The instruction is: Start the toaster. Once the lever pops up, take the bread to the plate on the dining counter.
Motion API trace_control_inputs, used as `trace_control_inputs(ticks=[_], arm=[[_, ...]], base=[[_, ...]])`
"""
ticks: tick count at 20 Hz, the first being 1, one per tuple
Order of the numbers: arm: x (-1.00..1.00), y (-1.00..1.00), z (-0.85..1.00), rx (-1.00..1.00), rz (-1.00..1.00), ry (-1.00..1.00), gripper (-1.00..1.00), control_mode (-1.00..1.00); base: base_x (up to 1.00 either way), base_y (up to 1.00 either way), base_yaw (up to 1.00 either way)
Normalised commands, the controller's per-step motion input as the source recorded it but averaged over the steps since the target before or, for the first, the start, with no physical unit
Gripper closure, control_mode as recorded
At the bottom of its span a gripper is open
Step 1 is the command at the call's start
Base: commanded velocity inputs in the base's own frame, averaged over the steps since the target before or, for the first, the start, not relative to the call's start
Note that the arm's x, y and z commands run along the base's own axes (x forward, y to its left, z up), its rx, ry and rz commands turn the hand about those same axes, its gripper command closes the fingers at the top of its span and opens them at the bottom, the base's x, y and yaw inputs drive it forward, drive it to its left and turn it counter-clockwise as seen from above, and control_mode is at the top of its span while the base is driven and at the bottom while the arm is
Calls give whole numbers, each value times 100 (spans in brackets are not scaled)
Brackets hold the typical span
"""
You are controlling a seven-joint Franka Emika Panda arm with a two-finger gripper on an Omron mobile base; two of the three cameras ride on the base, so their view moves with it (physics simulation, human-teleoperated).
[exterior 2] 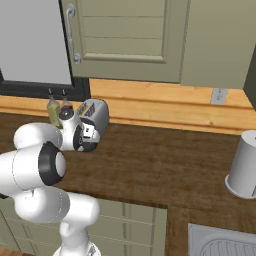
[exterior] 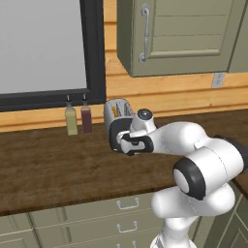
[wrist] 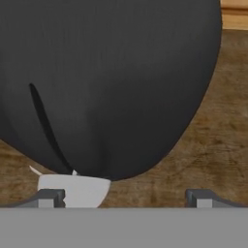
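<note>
Jaws spread wide at the toaster [exterior: 118, 112] black front panel, lever [wrist: 72, 189] by one fingertip [wrist: 48, 197], wooden tabletop [exterior: 53, 164] beneath

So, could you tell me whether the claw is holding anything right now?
Nothing is held: the claw stands open against the toaster's black front, near its lever.

**Arm stretched forward, jaws wide**

The white arm reaches far across from its base, elbow bent, wrist level. The gripper [wrist: 126, 196] points away from the base, its two dark fingertips [wrist: 48, 197] set wide apart, gripping nothing.
</note>
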Motion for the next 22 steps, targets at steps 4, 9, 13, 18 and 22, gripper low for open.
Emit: trace_control_inputs(ticks=[4,9,13,18,22], arm=[[0,0,0,0,0,0,-100,-100],[-11,0,1,0,0,-10,-100,-100],[-31,0,21,0,0,-6,-100,-100],[-27,0,21,0,0,-13,-100,-100],[-4,0,45,0,0,-12,-100,-100]], base=[[0,0,0],[0,0,0],[0,0,0],[0,0,0],[0,0,0]])
